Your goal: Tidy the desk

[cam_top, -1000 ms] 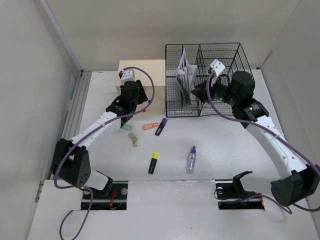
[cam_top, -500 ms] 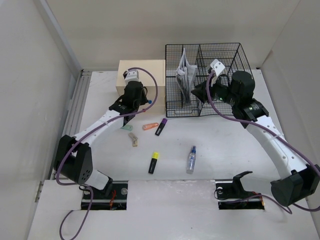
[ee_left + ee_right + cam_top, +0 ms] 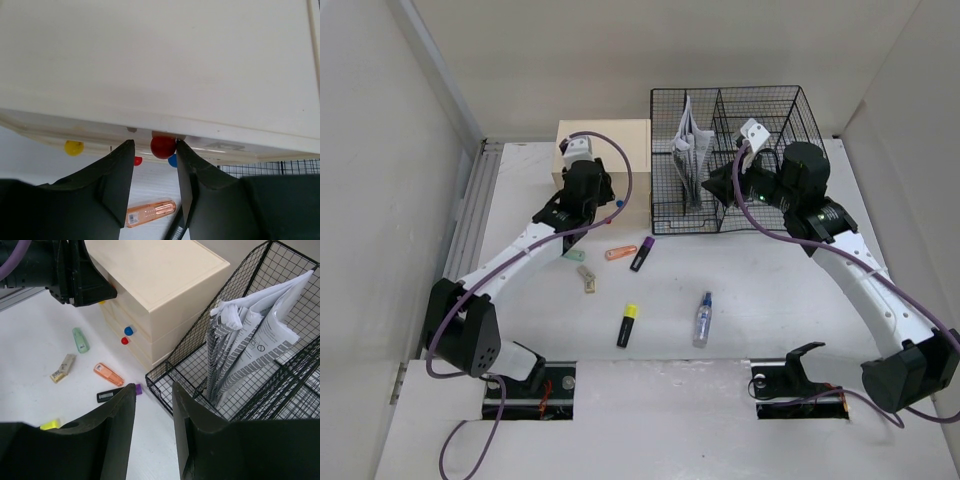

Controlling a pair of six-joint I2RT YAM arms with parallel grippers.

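Observation:
The white desk (image 3: 770, 290) holds loose items. A beige drawer box (image 3: 605, 140) stands at the back. My left gripper (image 3: 602, 203) is at the box's front. In the left wrist view it (image 3: 155, 150) is open. A red knob (image 3: 163, 147) of the top drawer sits between the fingertips, close to the right finger (image 3: 186, 165). My right gripper (image 3: 716, 188) hovers open and empty over the black wire basket (image 3: 760, 100). Its wrist view (image 3: 154, 405) shows bare desk between the fingers.
On the desk lie a green item (image 3: 575, 255), an orange item (image 3: 620, 252), a purple-capped black marker (image 3: 642, 254), a beige piece (image 3: 588, 279), a yellow-capped highlighter (image 3: 627, 325) and a small spray bottle (image 3: 702, 319). Folded papers (image 3: 255, 340) stand in the basket. Lower drawers carry yellow (image 3: 73, 147), red (image 3: 137, 160) and blue (image 3: 172, 161) knobs.
My left wrist has shifted slightly at the front of the drawer box. The right arm and the loose items have not moved.

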